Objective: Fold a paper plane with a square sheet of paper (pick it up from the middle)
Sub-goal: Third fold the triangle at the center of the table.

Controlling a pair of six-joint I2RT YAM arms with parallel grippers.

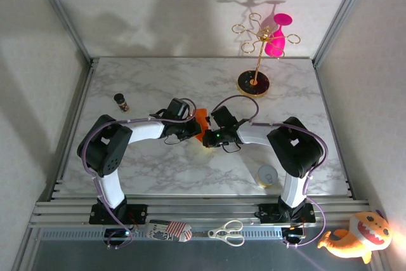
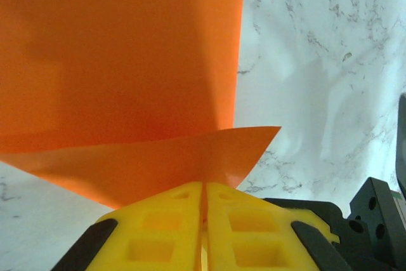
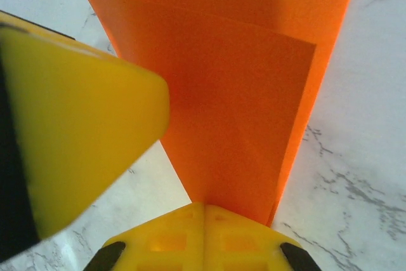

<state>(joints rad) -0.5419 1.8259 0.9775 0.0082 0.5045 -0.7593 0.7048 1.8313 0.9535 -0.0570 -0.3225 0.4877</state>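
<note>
The bright-orange square sheet of paper (image 1: 201,122) is folded into layers and held just above the marble table (image 1: 190,80) at its middle. In the left wrist view the paper (image 2: 120,61) spreads upward, with a pointed flap running right. My left gripper (image 2: 204,188) is slightly open at the paper's lower edge, and a sliver of orange shows between the yellow fingers. In the right wrist view a folded panel of the paper (image 3: 241,93) narrows down into my right gripper (image 3: 204,211), which is shut on it. The left gripper's yellow finger (image 3: 82,131) sits close by at the left.
A gold stand (image 1: 257,61) with a pink glass (image 1: 276,37) rises from its black base (image 1: 254,83) at the back right. A small dark bottle (image 1: 121,102) stands at the left and a round tin (image 1: 267,176) near the right arm. Scissors (image 1: 227,233) and an orange plush toy (image 1: 355,238) lie at the near edge.
</note>
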